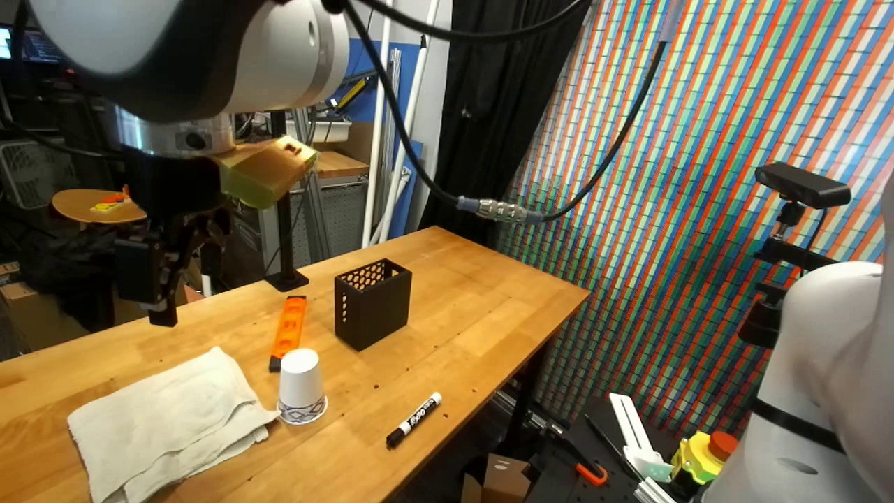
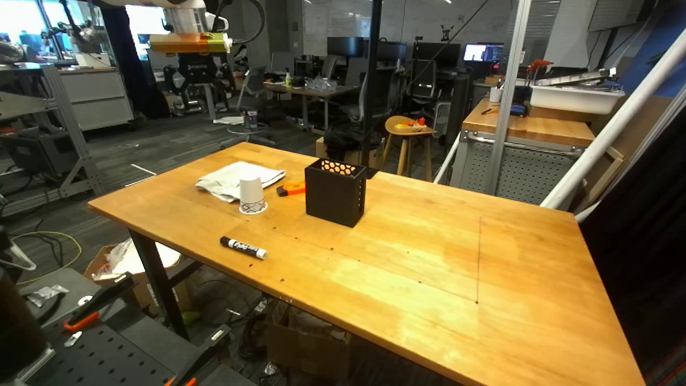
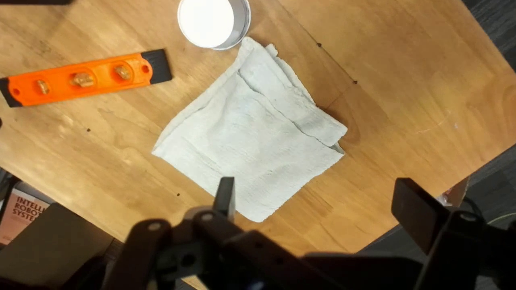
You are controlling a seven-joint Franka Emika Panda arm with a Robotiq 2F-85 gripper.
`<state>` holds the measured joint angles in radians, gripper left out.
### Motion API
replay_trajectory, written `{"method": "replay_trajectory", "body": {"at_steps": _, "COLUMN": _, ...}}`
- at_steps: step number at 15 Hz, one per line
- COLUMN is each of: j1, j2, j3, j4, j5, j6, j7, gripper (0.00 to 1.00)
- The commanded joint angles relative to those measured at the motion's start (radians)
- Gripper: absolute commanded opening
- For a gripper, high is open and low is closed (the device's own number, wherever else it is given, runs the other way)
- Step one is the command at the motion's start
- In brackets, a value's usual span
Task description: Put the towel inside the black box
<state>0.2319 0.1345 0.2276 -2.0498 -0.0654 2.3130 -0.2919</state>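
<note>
One wooden tabletop (image 2: 429, 257) carries what you are looking at, and flat on it lies your towel (image 3: 250, 133), white, wrinkled and folded in layers. Higher than the towel, and well apart from it, hangs your end effector (image 3: 315, 191) with its two fingers spread wide; in the wrist view you see one finger overlap the towel's edge and the other out to the side. Well apart from the towel you have the black box (image 1: 377, 307), upright, its top open and hexagonal holes showing in both exterior views. Between the towel and that box lies an orange level (image 3: 86, 78) with black ends, one near the towel. Just beside a corner of the towel you find the white cup (image 1: 302, 385), upside down, a patterned band near its rim; whether it touches the towel, you cannot tell. Your black-and-white marker (image 2: 243, 248) lies well apart from the towel, past the cup.
</note>
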Motion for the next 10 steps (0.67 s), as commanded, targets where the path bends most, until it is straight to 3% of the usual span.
{"method": "replay_trajectory", "body": {"at_steps": 1, "j1": 0.005, "j2": 0.137, "j3": 0.000, "j4": 0.105, "j5": -0.083, "j6": 0.052, "j7": -0.026, "gripper": 1.00}}
{"method": "replay_trajectory", "body": {"at_steps": 10, "j1": 0.042, "j2": 0.490, "j3": -0.018, "j4": 0.357, "j5": -0.215, "j6": 0.108, "j7": -0.024, "gripper": 1.00}}
